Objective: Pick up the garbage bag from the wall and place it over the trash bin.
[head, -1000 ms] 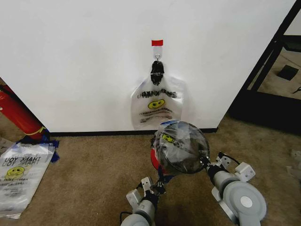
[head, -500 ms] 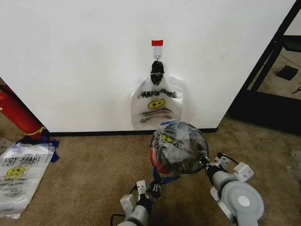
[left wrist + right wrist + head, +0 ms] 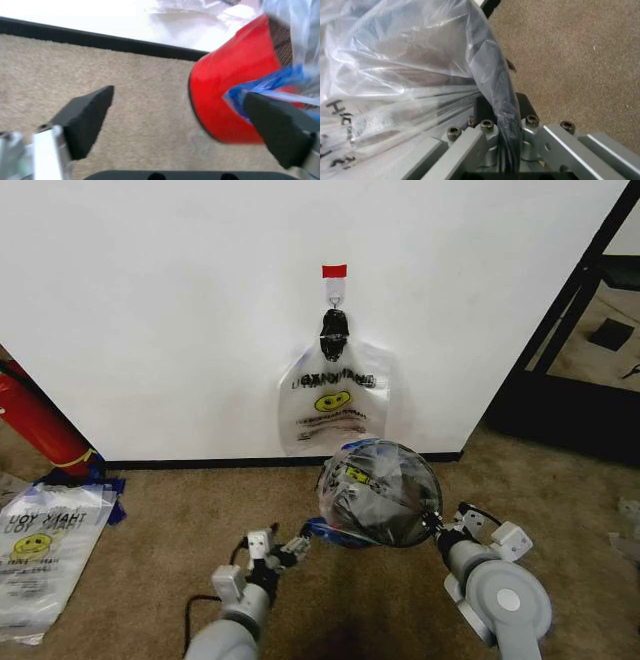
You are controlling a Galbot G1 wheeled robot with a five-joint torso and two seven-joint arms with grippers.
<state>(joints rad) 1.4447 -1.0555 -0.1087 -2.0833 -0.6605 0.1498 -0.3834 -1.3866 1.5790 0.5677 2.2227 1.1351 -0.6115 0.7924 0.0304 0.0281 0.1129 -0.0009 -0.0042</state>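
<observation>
Head view: the garbage bag (image 3: 378, 490) is draped over the trash bin (image 3: 372, 520) on the carpet just below the wall (image 3: 180, 320). The right end effector (image 3: 440, 529) pinches rim and bag together; the left end effector (image 3: 290, 548), spread wide, sits beside the bin's rim

Head cam high up, angled down at the wall (image 3: 150, 310) and carpet (image 3: 180, 510) from a way back, both wrist cams jammed right up close, all three sharing the trash bin (image 3: 380, 495) with the garbage bag (image 3: 395, 67).
</observation>
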